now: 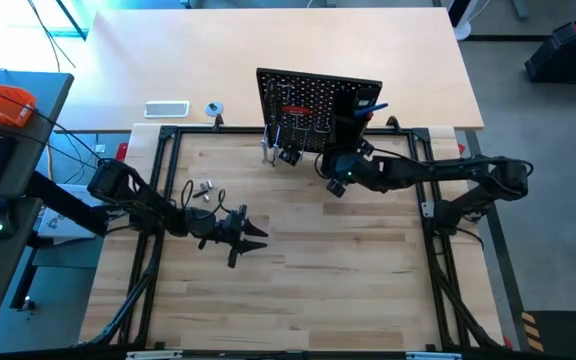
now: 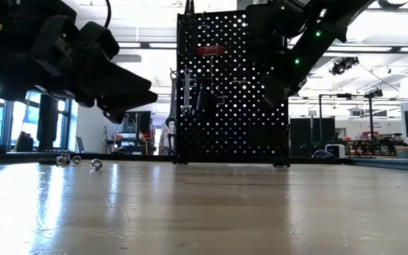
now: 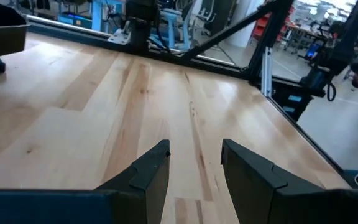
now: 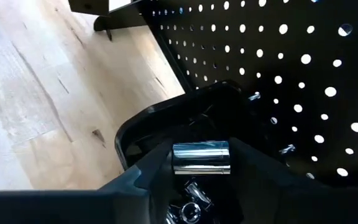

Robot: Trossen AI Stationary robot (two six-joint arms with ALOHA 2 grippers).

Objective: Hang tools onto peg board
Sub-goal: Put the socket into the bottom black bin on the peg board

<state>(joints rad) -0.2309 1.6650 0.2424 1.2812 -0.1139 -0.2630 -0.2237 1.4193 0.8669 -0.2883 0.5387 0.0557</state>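
High view: peg board [image 1: 308, 100] upright at the table's far edge, already carrying several tools, a red-handled one [image 1: 295, 108] and a blue-handled one [image 1: 370, 107] among them, plus darker shapes hanging lower down. Right gripper [image 1: 336, 182] pressed close to the board's front. Right wrist view: right gripper [image 4: 199, 163] opening to let go of a shiny chrome cylinder [image 4: 200, 158], apparently a socket, poised directly over the open mouth of the black box holder [image 4: 166, 127] fixed to the board, with more chrome pieces glimpsed down inside. Left gripper [image 1: 251, 232] parked out over the middle of the table [image 1: 348, 270], well apart from the board; left wrist view: fingers [image 3: 148, 174] parted, nothing between them, bare wood ahead. Still loose on the table: a few small metal pieces [image 1: 202, 189] near the left arm, seen as bright round bits [image 2: 76, 161] in the low view. Judged well along: most tools hung, one chrome piece about to go into the holder, the loose bits left to collect.
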